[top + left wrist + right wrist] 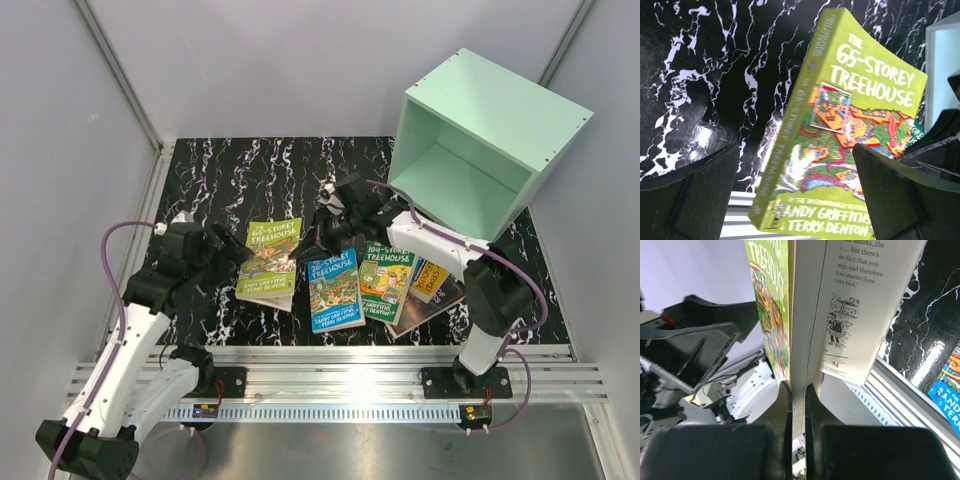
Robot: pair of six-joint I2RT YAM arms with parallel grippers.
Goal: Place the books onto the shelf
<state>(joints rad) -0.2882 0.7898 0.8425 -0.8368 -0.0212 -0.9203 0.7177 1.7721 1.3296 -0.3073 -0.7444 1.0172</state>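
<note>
Looking out from the near edge of the desk (220,170): my left gripper (228,252) stands spread wide with nothing in it, just beside the left side of the lime-green book (270,262). My right gripper (335,222) is clamped tight on that book's right edge. Its wrist view shows the fingers (782,410) pinching the pages. Toward the near right corner lie the blue book (335,290), the green book (386,280) and an orange-blue book (430,278) on a dark book (448,302). The shelf (480,150) sits at the far right corner, with its open face toward the arms.
</note>
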